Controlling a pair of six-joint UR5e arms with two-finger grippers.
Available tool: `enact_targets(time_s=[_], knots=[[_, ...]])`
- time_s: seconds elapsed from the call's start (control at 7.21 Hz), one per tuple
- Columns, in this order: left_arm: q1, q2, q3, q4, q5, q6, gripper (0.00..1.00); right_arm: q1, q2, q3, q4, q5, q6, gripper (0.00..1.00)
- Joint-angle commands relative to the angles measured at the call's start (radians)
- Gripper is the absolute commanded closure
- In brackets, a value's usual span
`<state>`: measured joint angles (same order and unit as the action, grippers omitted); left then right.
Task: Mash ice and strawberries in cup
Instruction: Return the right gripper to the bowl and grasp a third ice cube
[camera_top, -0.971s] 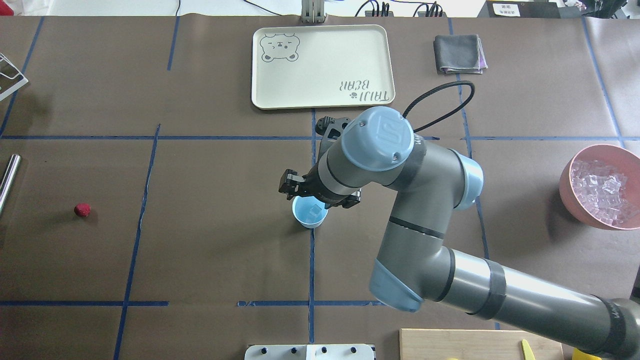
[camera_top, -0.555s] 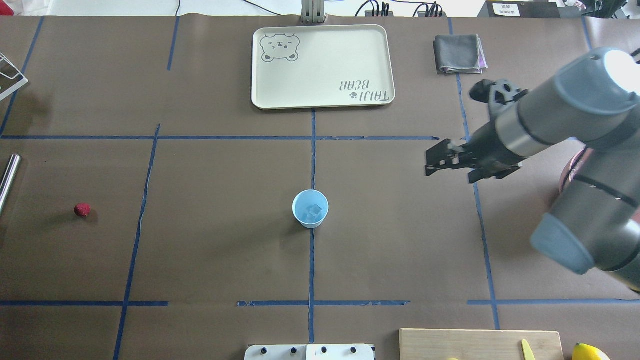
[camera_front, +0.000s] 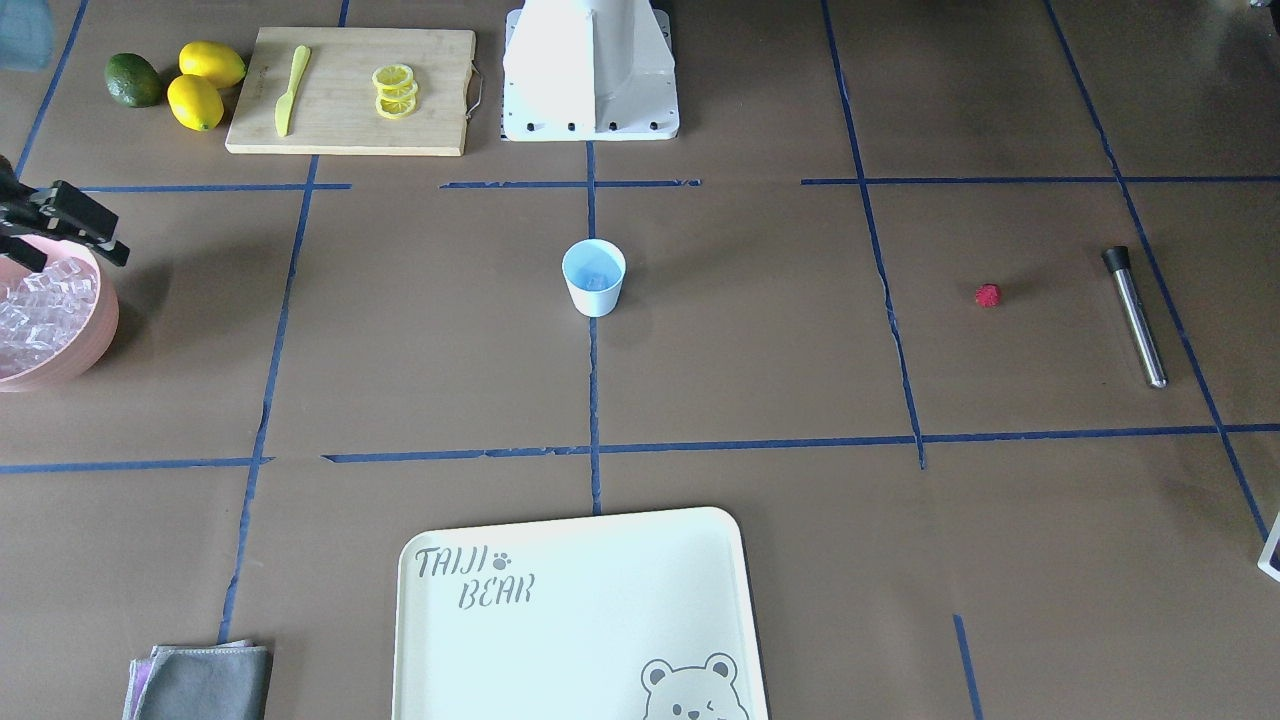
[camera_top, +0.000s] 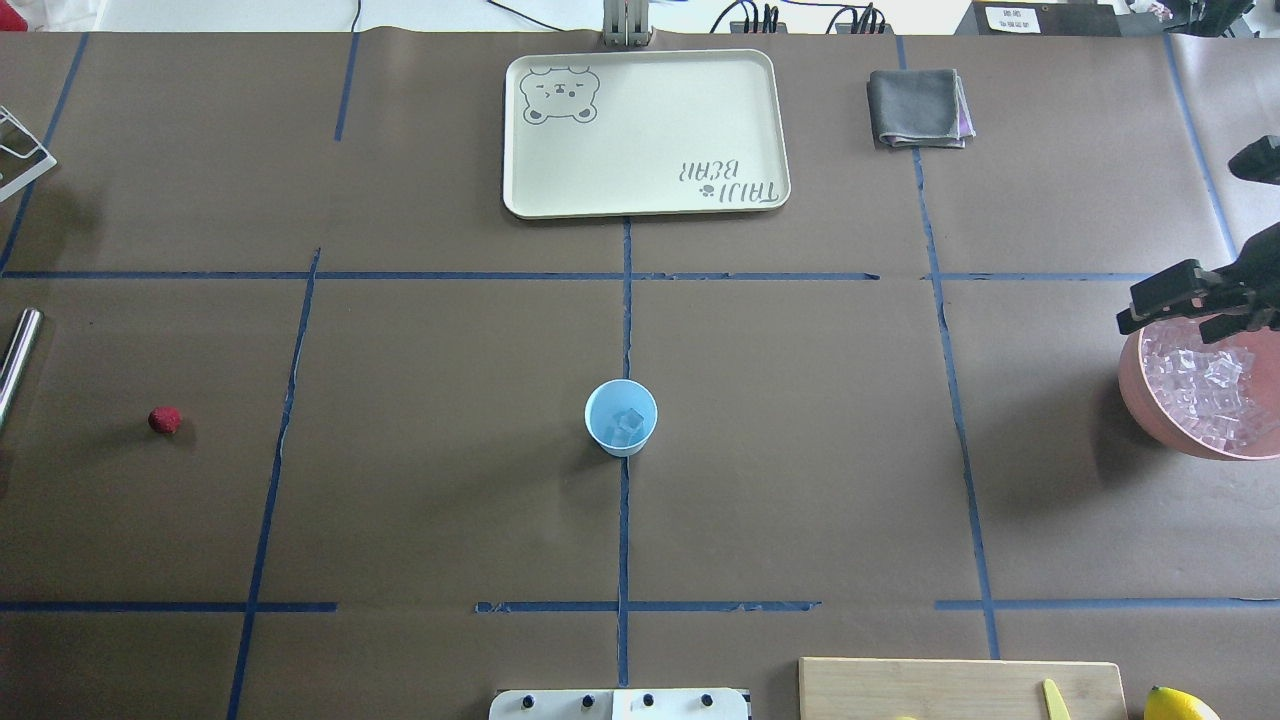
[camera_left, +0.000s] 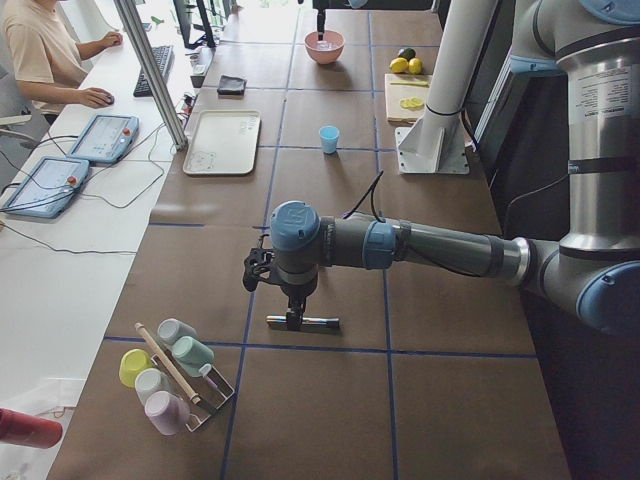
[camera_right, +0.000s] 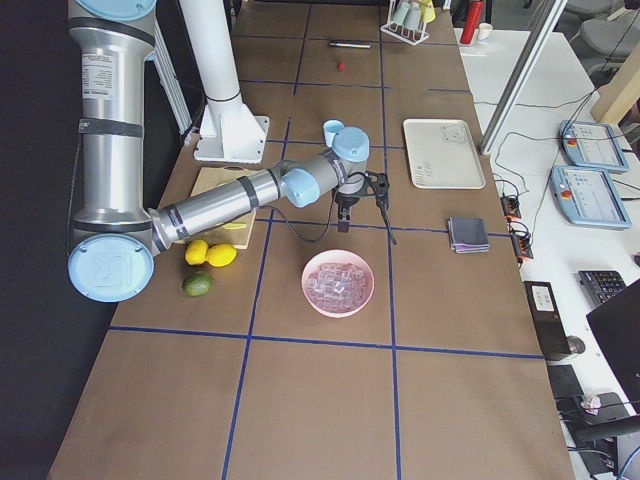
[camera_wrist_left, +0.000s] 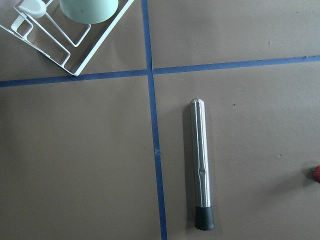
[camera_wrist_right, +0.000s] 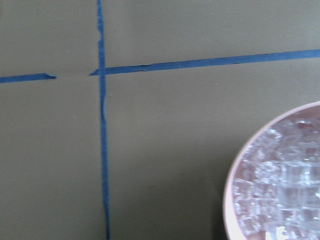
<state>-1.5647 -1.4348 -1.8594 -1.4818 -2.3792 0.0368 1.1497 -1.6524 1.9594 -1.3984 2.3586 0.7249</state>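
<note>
Overhead exterior shows the right gripper (camera_top: 1128, 310) at the table's right edge. Its two fingers are apart with nothing between them, and it is raised by the rim of the pink bowl (camera_top: 1133, 405), on the side nearer the cup (camera_top: 600, 405). From the exterior right camera, its arm stretches low along the table with the wrist bent so the gripper points down.

The left gripper (camera_left: 293, 316) shows only from the exterior left camera. It hangs fingers-down over the steel muddler (camera_left: 318, 322) from a forearm held level above the table. Whether it is released or clenched I cannot tell.

The cup stands upright at the table's middle on a blue tape line, well apart from both grippers. It has ice (camera_top: 628, 424) in its bottom: a few clear cubes, count unclear. The bowl holds a heap of cubes (camera_top: 1205, 390). The strawberry (camera_top: 165, 420) lies on the table far to the left, near the muddler and outside the cup.

There is one blue cup, with more cups on the rack, one bowl, one strawberry, one muddler, one tray (camera_top: 645, 130) and one folded grey cloth (camera_top: 918, 107). There are two whole lemons (camera_front: 195, 102).
</note>
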Motion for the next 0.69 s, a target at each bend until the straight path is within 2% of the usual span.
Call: enact_targets(time_s=[0.0,0.14,0.55], knots=[[0.0,0.01,-0.007,0.0,0.0,0.0,0.0,0.039,-0.029,-0.117,-0.001,-0.054,-0.004,0.02],[0.0,0.011,-0.013,0.0,0.0,0.0,0.0,0.038,-0.021,-0.175,0.007,-0.08,0.049,0.02],[0.0,0.011,-0.014,0.0,0.0,0.0,0.0,0.021,-0.009,-0.218,0.009,-0.079,0.059,0.02]])
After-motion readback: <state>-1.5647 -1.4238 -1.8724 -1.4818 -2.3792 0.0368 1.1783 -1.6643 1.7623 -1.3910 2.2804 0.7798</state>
